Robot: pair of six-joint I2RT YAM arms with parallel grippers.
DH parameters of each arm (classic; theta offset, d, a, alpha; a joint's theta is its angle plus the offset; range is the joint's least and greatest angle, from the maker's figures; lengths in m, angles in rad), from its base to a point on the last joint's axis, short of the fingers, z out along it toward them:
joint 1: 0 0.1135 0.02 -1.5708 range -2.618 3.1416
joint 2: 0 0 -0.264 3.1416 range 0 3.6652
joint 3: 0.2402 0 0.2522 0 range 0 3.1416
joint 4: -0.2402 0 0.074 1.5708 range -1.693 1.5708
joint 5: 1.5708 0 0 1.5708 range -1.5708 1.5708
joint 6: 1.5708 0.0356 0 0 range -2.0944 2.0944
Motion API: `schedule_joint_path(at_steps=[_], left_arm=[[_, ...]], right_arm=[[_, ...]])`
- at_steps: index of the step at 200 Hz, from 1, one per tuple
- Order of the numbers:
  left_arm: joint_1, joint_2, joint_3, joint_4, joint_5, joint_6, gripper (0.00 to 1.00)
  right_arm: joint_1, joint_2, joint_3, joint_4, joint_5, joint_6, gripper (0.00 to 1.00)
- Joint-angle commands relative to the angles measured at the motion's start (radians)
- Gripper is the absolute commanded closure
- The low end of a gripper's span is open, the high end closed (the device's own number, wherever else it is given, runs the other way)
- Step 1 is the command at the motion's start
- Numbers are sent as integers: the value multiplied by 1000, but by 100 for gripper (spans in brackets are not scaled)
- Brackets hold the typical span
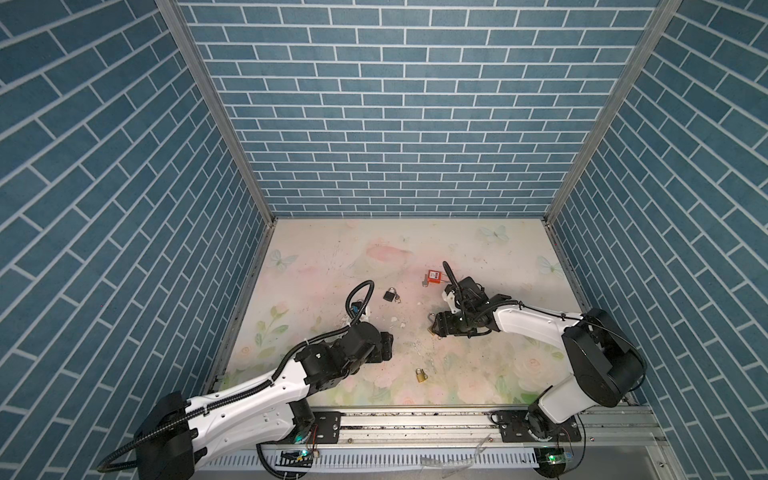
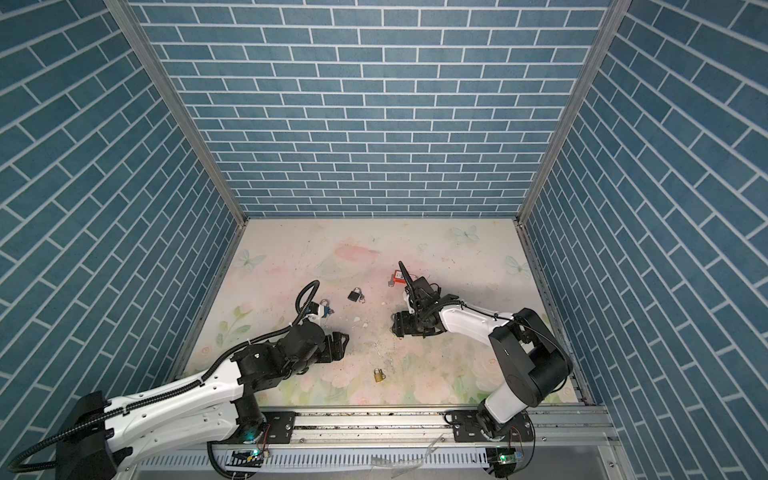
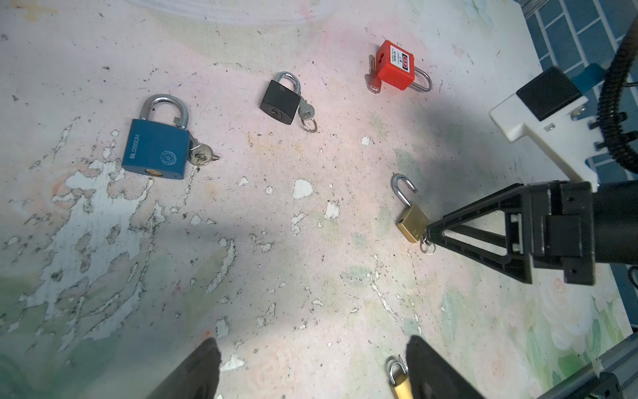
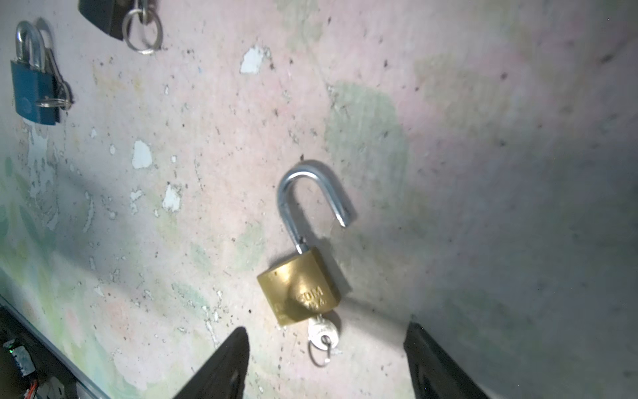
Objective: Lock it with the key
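Right gripper [image 4: 328,342] spread wide and empty, fingertips flanking the key [image 4: 320,332] in a brass padlock [image 4: 300,293], shackle open; left gripper [image 3: 312,345] likewise agape, holding nothing

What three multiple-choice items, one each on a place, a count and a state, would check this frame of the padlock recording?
1. Where does the red padlock lie?
A. By the front rail.
B. Farthest back of all the padlocks.
C. Between a gripper's fingers.

2. How many padlocks are on the table?
A. Three.
B. Four.
C. Five.

3. How is the shackle of the brass padlock in front of the right gripper?
A. Swung open.
B. Clicked shut.
C. Missing.

Answers:
1 B: both top views show it beyond the rest.
2 C: the left wrist view shows the blue padlock, the black padlock, the red one, the brass one and a second brass padlock.
3 A: in the right wrist view its free end hangs clear of the body.
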Motion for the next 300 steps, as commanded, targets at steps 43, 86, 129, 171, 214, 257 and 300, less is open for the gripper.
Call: schedule_joint_path(at_steps=[43, 86, 129, 171, 214, 257, 300], left_arm=[[-50, 107, 100, -39, -31, -7, 14], [-63, 72, 65, -39, -43, -79, 14], [-69, 24, 35, -43, -70, -119, 14], [-76, 20, 39, -49, -75, -119, 14], [-76, 18, 37, -49, -74, -108, 14], [-76, 8, 26, -51, -77, -95, 14], [-77, -7, 19, -54, -89, -82, 14]], right_arm=[[2, -87, -49, 86, -111, -35, 28], [6, -57, -89, 117, -125, -26, 28], [19, -53, -119, 148, -134, -12, 29], [22, -23, -95, 149, -77, -41, 29], [23, 20, -47, 122, -20, -70, 29], [22, 32, -14, 106, 7, -81, 29], [58, 52, -2, 96, -14, -70, 29]])
